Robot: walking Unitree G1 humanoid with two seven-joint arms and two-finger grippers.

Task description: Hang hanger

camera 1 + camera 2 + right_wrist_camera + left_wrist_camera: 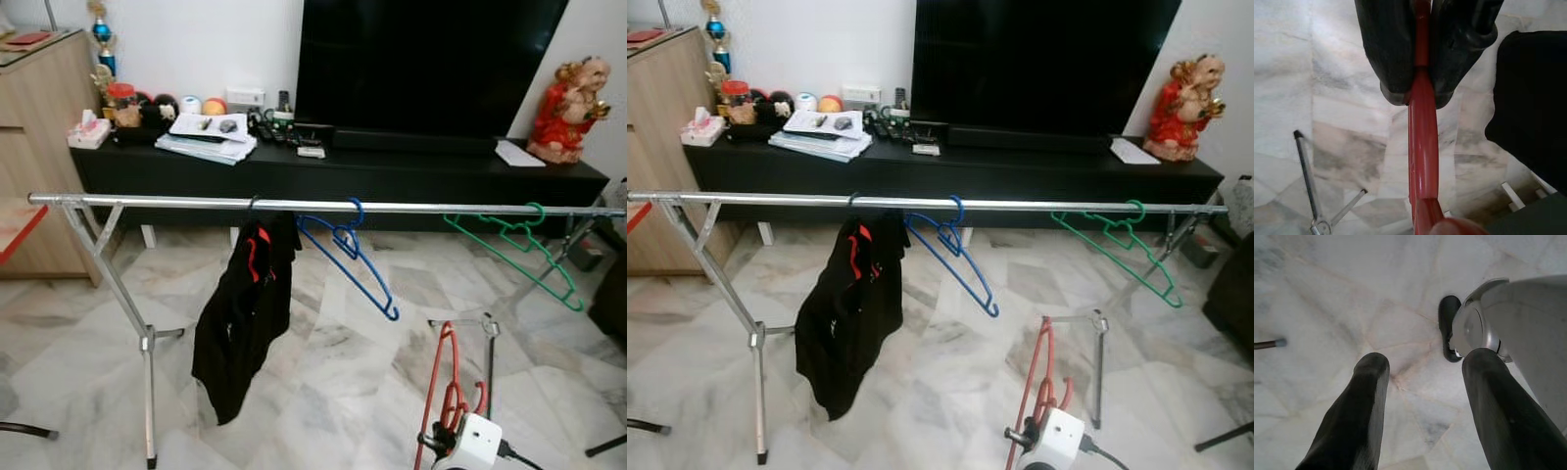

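I see a shiny metal rail [196, 202], glossy veined marble floor [323, 372], smooth red plastic hanger [1422, 147], matt black cloth garment [245, 304], and a wood-grain cabinet [39, 108] far left.

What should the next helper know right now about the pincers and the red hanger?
Right pincer: shut on the red hanger, held low, below the rail.
Left pincer: open, holding nothing, pointing at the marble floor.
On the rail: black garment, blue hanger, green hanger.
Done: red hanger gripped.
Left: lift it and hook it on a bare stretch of rail, perhaps between blue and green.
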